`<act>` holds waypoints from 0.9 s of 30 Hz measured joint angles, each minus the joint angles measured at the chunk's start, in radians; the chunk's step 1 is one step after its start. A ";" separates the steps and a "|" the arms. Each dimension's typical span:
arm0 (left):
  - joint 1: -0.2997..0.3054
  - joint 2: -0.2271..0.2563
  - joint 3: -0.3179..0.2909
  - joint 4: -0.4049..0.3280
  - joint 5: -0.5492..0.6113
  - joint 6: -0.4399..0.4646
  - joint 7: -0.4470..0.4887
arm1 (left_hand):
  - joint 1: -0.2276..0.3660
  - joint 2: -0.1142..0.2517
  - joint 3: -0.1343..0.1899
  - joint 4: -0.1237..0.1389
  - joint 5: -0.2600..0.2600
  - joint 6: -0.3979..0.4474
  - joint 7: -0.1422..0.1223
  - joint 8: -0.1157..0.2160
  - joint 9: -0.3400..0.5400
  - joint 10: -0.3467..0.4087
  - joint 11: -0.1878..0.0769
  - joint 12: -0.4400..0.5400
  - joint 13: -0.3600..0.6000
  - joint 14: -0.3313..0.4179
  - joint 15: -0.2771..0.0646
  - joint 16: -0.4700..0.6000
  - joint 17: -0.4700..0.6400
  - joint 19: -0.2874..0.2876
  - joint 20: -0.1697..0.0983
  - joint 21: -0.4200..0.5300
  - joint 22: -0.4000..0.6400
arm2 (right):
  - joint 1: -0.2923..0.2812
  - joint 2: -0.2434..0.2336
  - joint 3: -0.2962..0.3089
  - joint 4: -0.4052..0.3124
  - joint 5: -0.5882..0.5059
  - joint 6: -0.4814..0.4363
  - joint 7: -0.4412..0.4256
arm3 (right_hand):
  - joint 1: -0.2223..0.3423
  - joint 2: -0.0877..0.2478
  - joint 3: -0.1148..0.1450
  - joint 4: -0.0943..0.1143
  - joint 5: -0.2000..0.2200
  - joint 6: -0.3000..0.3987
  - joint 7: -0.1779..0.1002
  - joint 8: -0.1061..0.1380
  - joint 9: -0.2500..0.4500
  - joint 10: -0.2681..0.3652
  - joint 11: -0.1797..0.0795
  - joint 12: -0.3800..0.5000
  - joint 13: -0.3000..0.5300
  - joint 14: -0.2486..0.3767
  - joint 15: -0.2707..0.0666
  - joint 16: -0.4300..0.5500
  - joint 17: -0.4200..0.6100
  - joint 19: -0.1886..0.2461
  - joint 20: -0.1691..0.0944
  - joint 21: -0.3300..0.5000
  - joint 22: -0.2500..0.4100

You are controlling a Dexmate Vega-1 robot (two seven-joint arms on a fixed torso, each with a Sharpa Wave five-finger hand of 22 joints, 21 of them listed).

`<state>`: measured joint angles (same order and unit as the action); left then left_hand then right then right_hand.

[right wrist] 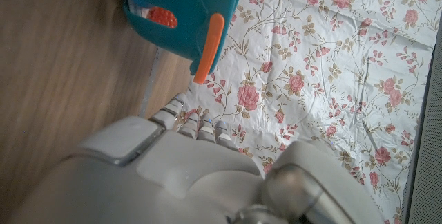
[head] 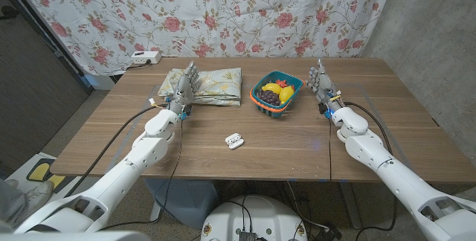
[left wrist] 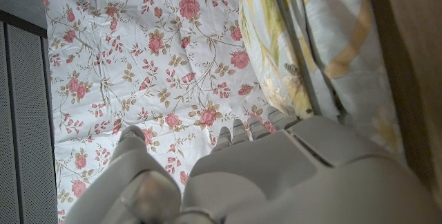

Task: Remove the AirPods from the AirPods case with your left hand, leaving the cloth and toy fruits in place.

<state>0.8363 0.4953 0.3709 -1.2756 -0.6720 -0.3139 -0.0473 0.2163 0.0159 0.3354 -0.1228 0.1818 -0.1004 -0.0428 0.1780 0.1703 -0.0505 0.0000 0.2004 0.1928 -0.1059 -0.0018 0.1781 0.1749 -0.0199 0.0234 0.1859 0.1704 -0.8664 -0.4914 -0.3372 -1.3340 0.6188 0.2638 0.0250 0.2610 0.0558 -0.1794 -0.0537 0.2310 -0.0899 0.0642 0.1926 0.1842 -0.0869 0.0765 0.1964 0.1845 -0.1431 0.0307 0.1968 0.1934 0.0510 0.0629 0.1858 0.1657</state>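
One AirPods case (head: pixel 234 141) lies on the counter (head: pixel 297 140), near its front middle, between the two arms. It is small, white and open, with its long axis slightly tilted from the counter's front edge. One folded cloth (head: pixel 212 86) and one teal basket (head: pixel 262 98) of toy fruits (head: pixel 278 92) sit behind. Left hand (head: pixel 184 90) and right hand (head: pixel 321 82) point forward, fingers loosely apart, holding nothing.
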 measured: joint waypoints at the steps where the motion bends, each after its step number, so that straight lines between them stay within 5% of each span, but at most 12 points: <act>1: 0.000 0.000 0.000 0.000 -0.003 -0.003 -0.002 | 0.000 0.000 0.000 0.000 0.000 0.000 0.000 0.000 0.000 0.000 0.000 0.000 0.001 0.000 0.000 0.000 0.000 0.000 0.000 0.000 0.000 | -0.005 0.006 0.008 -0.005 0.000 0.000 0.000 | 0.000 0.000 0.000 0.000 0.000 0.000 0.000 0.000 0.000 0.000 0.000 0.000 0.000 0.000 0.000 0.000 0.000 0.000 0.000 0.000 0.000; 27: -0.022 -0.009 0.026 0.042 -0.048 -0.071 -0.070 | 0.000 0.000 0.000 0.000 0.000 0.038 -0.005 0.015 0.000 0.024 -0.002 0.014 -0.002 0.008 -0.008 0.000 0.000 0.013 0.005 0.007 0.000 | -0.050 0.107 0.122 -0.052 -0.132 -0.051 0.037 | 0.009 0.009 0.000 0.000 0.000 0.004 -0.004 0.004 0.000 0.006 -0.006 0.004 0.000 0.006 -0.006 0.000 -0.003 0.000 0.000 0.000 0.000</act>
<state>0.8145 0.4866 0.3967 -1.2333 -0.7202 -0.3847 -0.1171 0.2163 0.0158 0.3353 -0.1227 0.1818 -0.0624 -0.0483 0.1931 0.1701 -0.0261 -0.0015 0.2149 0.1906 -0.0982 -0.0094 0.1781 0.1747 -0.0071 0.0286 0.1929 0.1703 -0.9166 -0.3844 -0.2151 -1.3863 0.4871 0.2125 0.0615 0.2701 0.0650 -0.1792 -0.0537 0.2310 -0.0858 0.0605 0.1966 0.1839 -0.0810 0.0708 0.2001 0.1845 -0.1370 0.0251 0.1968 0.1906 0.0510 0.0627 0.1857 0.1655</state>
